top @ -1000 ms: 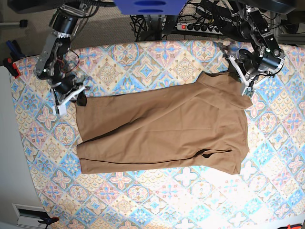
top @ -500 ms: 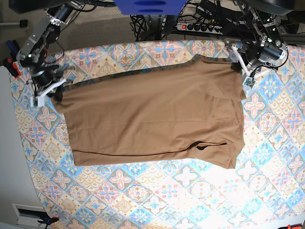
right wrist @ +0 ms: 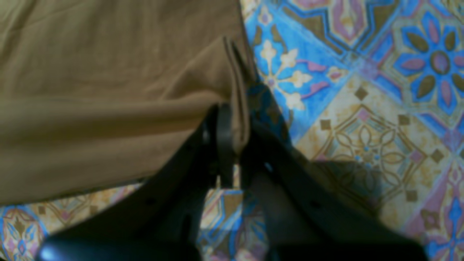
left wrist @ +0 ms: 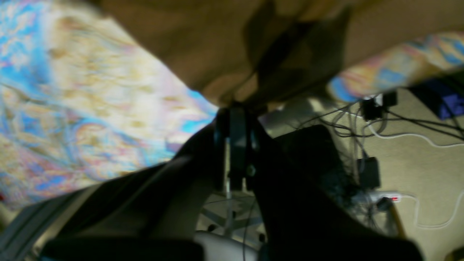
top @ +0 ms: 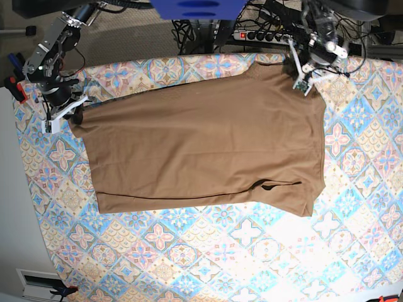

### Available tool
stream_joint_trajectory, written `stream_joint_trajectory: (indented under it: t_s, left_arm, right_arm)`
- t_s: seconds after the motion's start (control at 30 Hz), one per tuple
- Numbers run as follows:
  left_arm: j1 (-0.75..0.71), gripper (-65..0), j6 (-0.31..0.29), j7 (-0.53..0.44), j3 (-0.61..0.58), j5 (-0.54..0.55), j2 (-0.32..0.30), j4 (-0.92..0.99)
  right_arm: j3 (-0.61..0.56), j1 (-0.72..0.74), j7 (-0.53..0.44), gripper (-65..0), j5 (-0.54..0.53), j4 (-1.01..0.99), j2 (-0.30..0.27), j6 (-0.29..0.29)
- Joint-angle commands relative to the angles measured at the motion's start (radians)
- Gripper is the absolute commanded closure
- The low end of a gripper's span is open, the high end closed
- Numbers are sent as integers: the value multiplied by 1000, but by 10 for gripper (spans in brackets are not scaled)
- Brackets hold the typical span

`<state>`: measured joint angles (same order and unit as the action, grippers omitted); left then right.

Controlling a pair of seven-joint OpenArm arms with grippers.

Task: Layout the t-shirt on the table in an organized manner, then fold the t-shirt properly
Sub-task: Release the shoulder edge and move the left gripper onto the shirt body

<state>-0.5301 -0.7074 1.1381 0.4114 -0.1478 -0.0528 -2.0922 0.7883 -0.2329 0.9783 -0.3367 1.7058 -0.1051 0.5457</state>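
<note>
The tan-brown t-shirt [top: 201,145] lies spread wide across the patterned table [top: 189,251], with a small fold near its front right. My left gripper [top: 301,80] is at the shirt's far right corner, by the table's back edge. In the left wrist view this gripper [left wrist: 235,108] is shut on a pinch of the shirt [left wrist: 203,43]. My right gripper [top: 63,116] is at the shirt's far left corner. In the right wrist view it [right wrist: 230,123] is shut on the shirt's hem [right wrist: 108,90], well above the table [right wrist: 362,108].
Behind the table's back edge are a power strip [top: 264,36] and tangled cables on the floor, also in the left wrist view [left wrist: 380,197]. A blue object [top: 198,7] hangs over the back middle. A red-handled tool [top: 16,88] sits at the left edge.
Both grippers have moved toward the table's back edge, still holding the shirt's corners. The shirt has been drawn wider and flatter, and its far edge now lies closer to the back.
</note>
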Motion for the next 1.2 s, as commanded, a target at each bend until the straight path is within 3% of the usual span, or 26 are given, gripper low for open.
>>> stream_joint_trajectory:
  t_s: [0.0,0.27,0.4,0.5,0.63,0.97,1.17]
  left_arm:
    - [1,0,9,-19,4,-57,23,-15]
    - [0,0,9,-165,4,-516,202,-14]
    - [-15,0,9,-234,8,-608,210,2]
    - [-63,0,9,-263,8,-571,210,3]
    - [-118,0,9,-372,8,-445,210,15]
    - [-107,0,9,-369,4,-161,210,31]
    - [-126,0,9,-301,31,32,210,11]
  right_arm:
    - [6,8,-25,0,-12,18,-18,-3]
    - [6,8,-25,0,-12,18,-18,-3]
    - [6,8,-25,0,-12,18,-18,-3]
    - [6,8,-25,0,-12,18,-18,-3]
    - [7,8,-25,0,-12,18,-18,-3]
    - [7,8,-25,0,-12,18,-18,-3]
    - [7,8,-26,0,-12,18,-18,-3]
